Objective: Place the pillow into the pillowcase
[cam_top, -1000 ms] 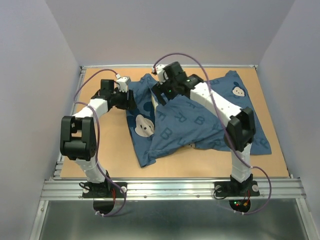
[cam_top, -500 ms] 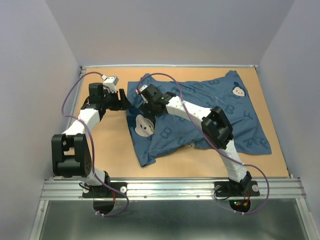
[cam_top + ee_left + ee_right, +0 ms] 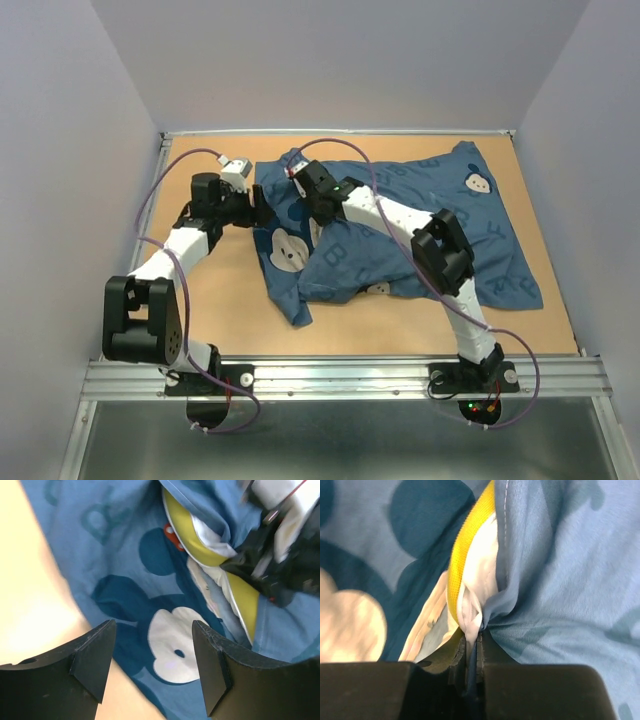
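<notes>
Now the right claw has just clamped on the pillowcase by the pillow; left claw, spread apart, has edged nearer.

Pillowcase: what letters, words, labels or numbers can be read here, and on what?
"B": printed on the pillowcase, top view.
"R": same fabric, left wrist view, blurred.
Other printed letters: too small or creased to read.
No brands, labels or numbers visible.

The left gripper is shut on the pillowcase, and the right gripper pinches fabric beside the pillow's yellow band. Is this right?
No. The left wrist view shows the left gripper open over the pillowcase, gripping nothing. The rest stands.
</notes>
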Robot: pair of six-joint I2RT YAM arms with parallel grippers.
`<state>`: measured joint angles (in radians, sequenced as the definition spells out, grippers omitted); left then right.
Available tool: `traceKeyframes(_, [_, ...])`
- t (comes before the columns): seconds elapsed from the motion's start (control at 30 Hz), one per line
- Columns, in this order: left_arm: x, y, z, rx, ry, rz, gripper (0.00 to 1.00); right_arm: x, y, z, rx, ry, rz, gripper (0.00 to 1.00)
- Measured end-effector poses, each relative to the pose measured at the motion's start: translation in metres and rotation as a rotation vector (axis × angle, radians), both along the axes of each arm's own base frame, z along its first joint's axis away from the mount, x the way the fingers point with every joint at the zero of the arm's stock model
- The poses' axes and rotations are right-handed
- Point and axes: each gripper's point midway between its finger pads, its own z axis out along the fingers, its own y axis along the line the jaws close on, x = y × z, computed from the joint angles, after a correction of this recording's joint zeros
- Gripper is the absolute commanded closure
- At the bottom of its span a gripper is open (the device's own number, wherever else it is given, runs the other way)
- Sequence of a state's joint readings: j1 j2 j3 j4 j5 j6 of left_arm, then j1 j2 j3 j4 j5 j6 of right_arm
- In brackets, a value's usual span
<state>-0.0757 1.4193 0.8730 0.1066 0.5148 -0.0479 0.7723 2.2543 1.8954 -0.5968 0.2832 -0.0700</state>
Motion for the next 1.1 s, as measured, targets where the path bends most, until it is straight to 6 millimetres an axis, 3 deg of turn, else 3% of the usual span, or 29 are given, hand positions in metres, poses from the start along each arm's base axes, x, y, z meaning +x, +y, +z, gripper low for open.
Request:
traceKeyframes(0.13, [-0.009,-0.029,-0.012,-0.011,0.027,-0.041,0.28,-0.01,0.0,0.04,0.106,0.026,0.018,1.0])
traceKeyframes(0.23, [-0.017,-0.065,-0.025,-0.021,0.06,-0.09,0.28,-0.015,-0.006,0.076,0.185,0.015,0.01,0.99])
traceKeyframes(0.33, [-0.019,-0.087,-0.048,-0.021,0.118,-0.099,0.28,-0.022,-0.011,0.102,0.244,0.0,-0.003,0.99])
traceKeyframes(0.5, [-0.008,-0.101,-0.077,-0.017,0.174,-0.04,0.27,-0.033,-0.015,0.1,0.277,0.041,-0.017,0.99])
traceKeyframes(0.6, [0.005,-0.114,-0.085,-0.018,0.169,-0.016,0.27,-0.039,-0.017,0.091,0.279,0.082,-0.027,0.99])
traceKeyframes(0.83, [0.026,-0.142,-0.1,-0.045,0.154,0.004,0.31,-0.037,-0.02,0.09,0.32,0.115,-0.06,0.99])
traceKeyframes(0.9, [0.036,-0.147,-0.1,-0.049,0.137,0.021,0.39,-0.033,-0.024,0.091,0.336,0.12,-0.077,0.99])
traceKeyframes(1.07, [0.056,-0.143,-0.109,0.014,0.112,0.094,0.83,-0.031,-0.028,0.093,0.366,0.137,-0.1,1.0])
traceKeyframes(1.1, [0.057,-0.14,-0.11,0.029,0.108,0.107,0.87,-0.032,-0.028,0.094,0.373,0.142,-0.101,0.99])
